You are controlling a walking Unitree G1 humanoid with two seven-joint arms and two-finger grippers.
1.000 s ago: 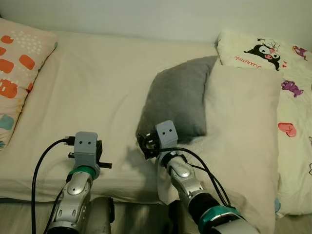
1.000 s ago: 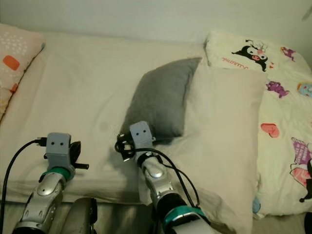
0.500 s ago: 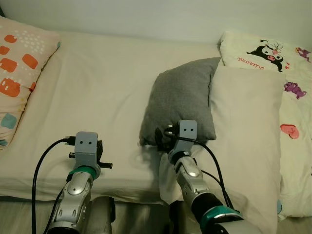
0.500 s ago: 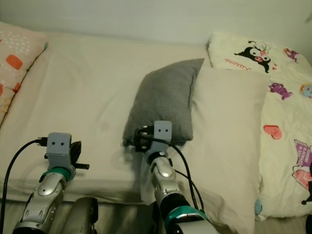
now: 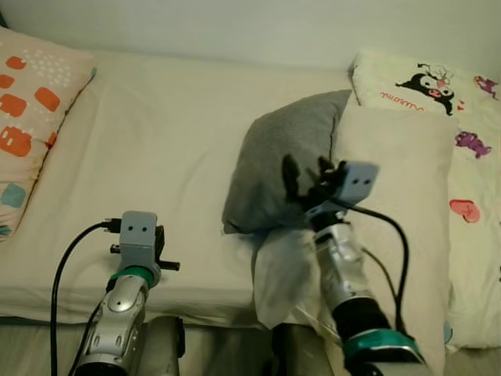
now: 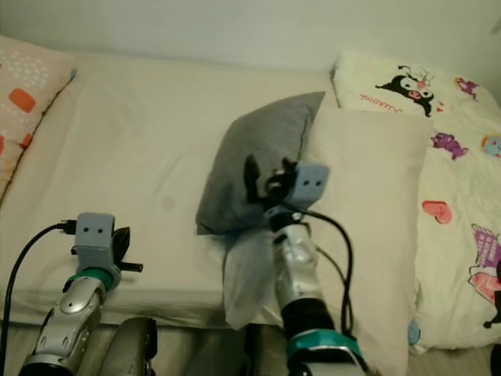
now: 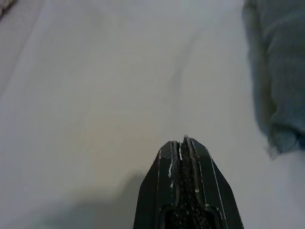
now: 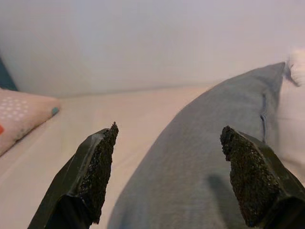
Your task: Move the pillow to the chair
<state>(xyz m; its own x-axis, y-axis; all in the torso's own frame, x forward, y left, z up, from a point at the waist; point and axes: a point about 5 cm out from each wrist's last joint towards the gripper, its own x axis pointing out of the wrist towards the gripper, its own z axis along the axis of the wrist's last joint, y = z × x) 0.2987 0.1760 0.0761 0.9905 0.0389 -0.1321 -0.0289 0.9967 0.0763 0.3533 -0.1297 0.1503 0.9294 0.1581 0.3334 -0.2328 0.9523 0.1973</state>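
Grey pillow (image 5: 282, 168) lies under the spread right tool (image 5: 304, 174).

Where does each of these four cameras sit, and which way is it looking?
Left eye view: on the head, looking down at the bed; both silver arms show.
Right eye view: beside it, same scene.
Left wrist view: on the left arm, along the shut left gripper over the sheet.
Right wrist view: on the right arm, between the open right gripper fingers, facing the wall.
Shared: all four show the grey pillow.

The right hand (image 5: 305, 174) hovers spread above the gray pillow (image 5: 278, 164) on the bed (image 5: 156, 141).
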